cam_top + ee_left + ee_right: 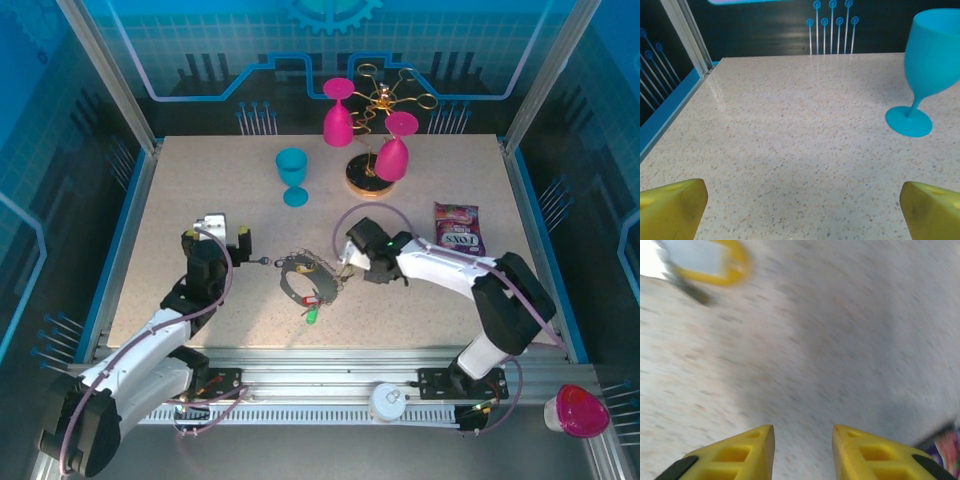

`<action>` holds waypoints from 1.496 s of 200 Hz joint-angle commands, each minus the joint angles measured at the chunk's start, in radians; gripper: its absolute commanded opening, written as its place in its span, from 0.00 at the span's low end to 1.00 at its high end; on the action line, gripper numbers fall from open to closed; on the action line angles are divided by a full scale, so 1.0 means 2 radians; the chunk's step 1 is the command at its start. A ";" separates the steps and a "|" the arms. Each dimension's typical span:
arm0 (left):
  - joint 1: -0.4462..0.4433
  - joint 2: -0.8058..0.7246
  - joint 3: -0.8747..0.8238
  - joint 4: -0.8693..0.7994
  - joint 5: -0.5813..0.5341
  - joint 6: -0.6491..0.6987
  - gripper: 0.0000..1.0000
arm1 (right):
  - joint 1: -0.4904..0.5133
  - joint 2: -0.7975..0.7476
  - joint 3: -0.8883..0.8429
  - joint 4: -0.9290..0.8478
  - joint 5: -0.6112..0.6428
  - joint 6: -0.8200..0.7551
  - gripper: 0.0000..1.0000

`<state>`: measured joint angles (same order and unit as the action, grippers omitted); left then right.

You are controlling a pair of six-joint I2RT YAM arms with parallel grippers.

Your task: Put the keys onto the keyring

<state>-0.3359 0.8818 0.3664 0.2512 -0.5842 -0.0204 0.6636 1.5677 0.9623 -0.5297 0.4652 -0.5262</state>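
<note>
Near rail: aluminium rail (330,372) at the front edge carries both arm bases; I see a white round cap (386,402) on it and a pink-lidded cup (578,410) past its right end.
Bench: speckled beige top (200,190) with blue edging.
Room: blue translucent panels (450,30) with a circuit-style print, held in metal posts.
Blue goblet (292,175): upright, far centre-left, standing apart.
Gold wire rack (385,100): at the far edge; two pink goblets (338,112) hang from it bowl-down.
Snack packet (459,228): lying flat at the right.
Keyring (300,275): flat on the bench between my two arms.
Keys: red key (312,298) and green key (311,316) at the ring's near edge, and I cannot tell whether they are threaded; yellow-headed key (710,262) is blurred in the right wrist view.
Left fingers (670,207): wide apart over bare bench.
Right fingers (740,455): partly apart, bench showing between them, just beside the ring's right side.
</note>
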 commanded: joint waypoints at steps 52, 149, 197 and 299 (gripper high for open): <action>0.080 0.098 -0.068 0.182 0.033 -0.004 0.99 | -0.175 -0.185 -0.199 0.409 -0.172 0.181 0.66; 0.109 0.346 -0.057 0.481 0.133 0.040 0.99 | -0.304 0.000 -0.321 0.811 -0.269 0.240 0.72; 0.113 0.346 -0.022 0.416 0.108 0.028 1.00 | -0.323 -0.014 -0.286 0.714 -0.266 0.263 0.77; 0.150 0.340 0.003 0.352 0.170 0.002 0.99 | -0.320 -0.014 -0.282 0.709 -0.255 0.263 1.00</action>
<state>-0.0380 1.5799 0.3603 0.9752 -0.2890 0.0048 0.0296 1.5322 0.3798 0.8577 -0.0460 -0.0063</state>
